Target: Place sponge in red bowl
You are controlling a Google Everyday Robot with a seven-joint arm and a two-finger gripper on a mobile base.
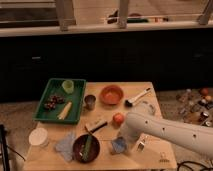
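The red bowl (111, 94) stands empty at the back middle of the wooden table (160, 150). The sponge (118, 145), a small bluish block, is above the table near the table's front edge, well in front of the bowl. My white arm (165, 131) reaches in from the right. Its gripper (125, 141) is at the sponge's right side, mostly hidden by the arm's own casing. The sponge is held in the gripper, off the table.
A green tray (50, 112) with a green cup (67, 86) and food sits at left. A metal cup (90, 101), an orange fruit (118, 119), a brush (137, 97), a dark bowl (86, 148), a blue cloth (64, 146) and a white lid (38, 136) also stand on the table.
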